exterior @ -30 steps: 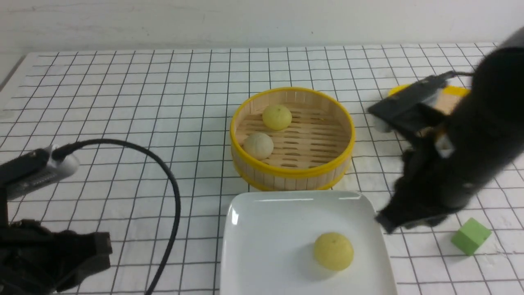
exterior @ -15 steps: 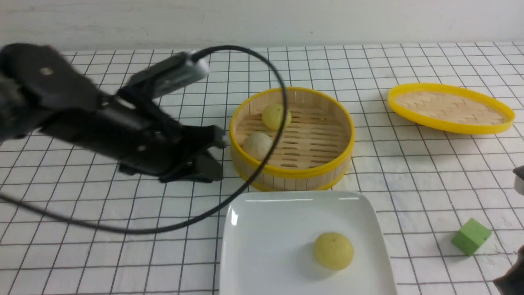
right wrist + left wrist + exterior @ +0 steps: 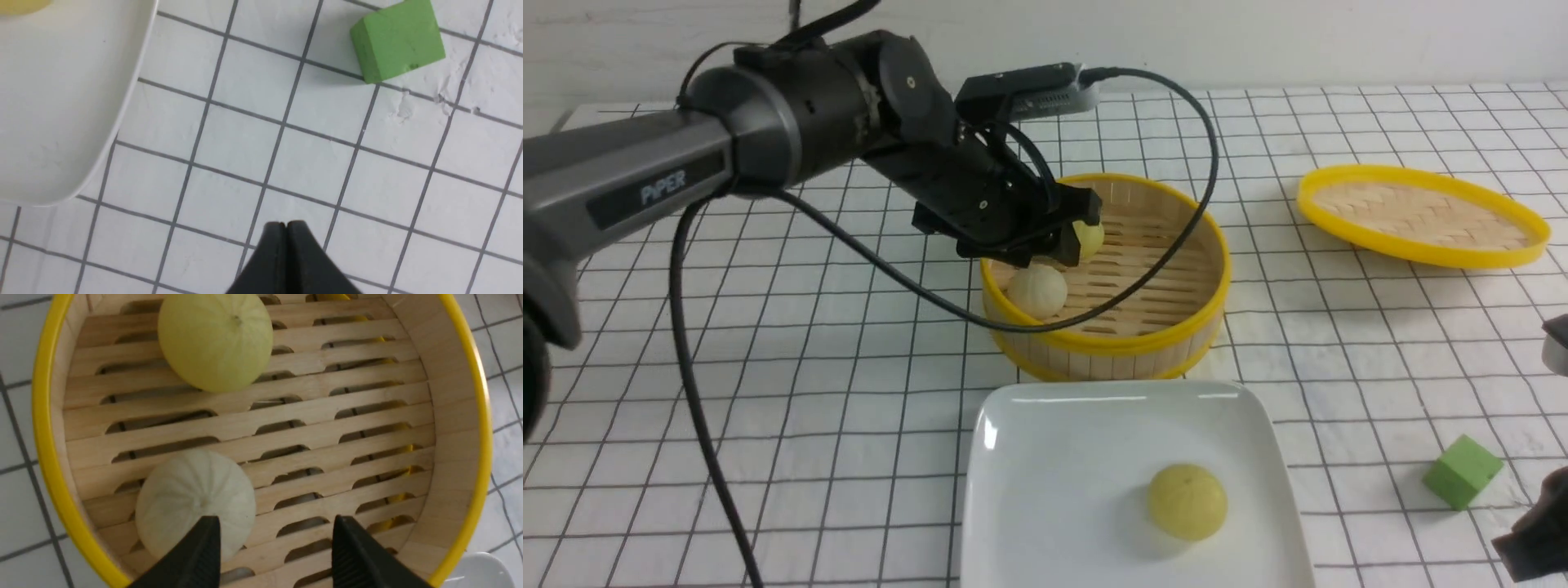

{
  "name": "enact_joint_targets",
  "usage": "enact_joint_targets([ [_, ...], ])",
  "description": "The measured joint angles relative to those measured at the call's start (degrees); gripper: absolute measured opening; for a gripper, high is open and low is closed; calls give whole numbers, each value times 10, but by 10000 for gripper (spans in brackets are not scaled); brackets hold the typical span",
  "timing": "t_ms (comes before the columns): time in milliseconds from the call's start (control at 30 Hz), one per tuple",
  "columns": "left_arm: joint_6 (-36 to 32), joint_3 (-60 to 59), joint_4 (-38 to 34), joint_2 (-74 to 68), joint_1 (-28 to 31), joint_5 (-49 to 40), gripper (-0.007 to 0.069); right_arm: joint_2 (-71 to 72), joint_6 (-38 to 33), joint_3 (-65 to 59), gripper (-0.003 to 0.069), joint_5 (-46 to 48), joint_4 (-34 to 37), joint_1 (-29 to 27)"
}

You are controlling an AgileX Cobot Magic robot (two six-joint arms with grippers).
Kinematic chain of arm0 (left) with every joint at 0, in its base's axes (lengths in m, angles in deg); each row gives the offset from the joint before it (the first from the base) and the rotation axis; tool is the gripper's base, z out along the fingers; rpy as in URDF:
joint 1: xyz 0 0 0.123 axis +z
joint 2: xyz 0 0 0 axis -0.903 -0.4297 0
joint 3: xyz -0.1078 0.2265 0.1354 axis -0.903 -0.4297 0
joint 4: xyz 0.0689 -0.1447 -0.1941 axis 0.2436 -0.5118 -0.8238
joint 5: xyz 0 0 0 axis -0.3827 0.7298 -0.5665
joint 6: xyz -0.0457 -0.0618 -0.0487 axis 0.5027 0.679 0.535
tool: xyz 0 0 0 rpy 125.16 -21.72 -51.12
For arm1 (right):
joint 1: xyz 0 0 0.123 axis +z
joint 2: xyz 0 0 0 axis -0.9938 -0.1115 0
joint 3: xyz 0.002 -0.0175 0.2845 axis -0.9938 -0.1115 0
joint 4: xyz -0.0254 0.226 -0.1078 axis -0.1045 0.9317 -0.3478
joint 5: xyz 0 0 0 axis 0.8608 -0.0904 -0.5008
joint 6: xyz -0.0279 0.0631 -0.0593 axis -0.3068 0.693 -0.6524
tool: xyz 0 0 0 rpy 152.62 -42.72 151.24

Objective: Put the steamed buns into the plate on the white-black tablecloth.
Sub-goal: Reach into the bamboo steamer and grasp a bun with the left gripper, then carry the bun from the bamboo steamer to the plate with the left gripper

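"PiPER" on left arm (image 3: pixel 678 155)

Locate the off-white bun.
Front view: the off-white bun sits in the left part of the bamboo steamer basket, nearer the camera than the yellow bun.

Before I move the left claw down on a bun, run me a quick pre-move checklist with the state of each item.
1. Left claw open: ok, tips apart.
2. Left claw empty: ok, nothing between its tips.
3. Left claw lined up over the off-white bun: not ok, one tip overlaps it in the wrist view while the gap shows basket slats.
4. Right claw away from the steamer basket: ok, shut, beyond the green cube.
5. Room on the plate: ok, just one yellow bun there.
6. Height of left claw above the slats: cannot tell.
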Motion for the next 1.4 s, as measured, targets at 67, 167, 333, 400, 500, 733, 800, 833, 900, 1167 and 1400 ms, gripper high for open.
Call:
enact_joint_targets([
  [67, 0, 0, 1, -12, 0, 2, 367, 0, 0, 0, -9, -7, 10, 0],
  [167, 0, 0, 5, -33, 0, 15, 323, 0, 0, 0, -8, -18, 29, 0],
  [333, 1, 0, 11, -50, 0, 35, 160, 0, 0, 0, -6, -24, 38, 0],
  [400, 2, 2, 12, -49, 0, 33, 53, 0, -1, 0, -6, -26, 39, 0],
  [500, 2, 9, 16, -36, 0, 14, 17, 0, -7, 0, -3, -26, 39, 0],
  [733, 2, 50, 29, 64, 0, -122, 12, 0, -9, 0, 1, -26, 40, 0],
  [800, 2, 51, 33, 92, 0, -168, 12, 0, -9, 0, 3, -26, 40, 0],
  [833, 2, 50, 33, 109, 0, -207, 12, 0, -9, 0, 3, -26, 40, 0],
  [900, 2, 35, 34, 133, -5, -278, 12, 0, -9, 0, 6, -26, 41, 0],
  [1167, 18, -83, 44, 127, -83, -238, 17, 0, -9, 0, 12, -26, 41, 0],
  [1400, 129, -114, 119, 55, -147, -120, 144, 0, -11, 0, 16, -28, 41, 0],
])
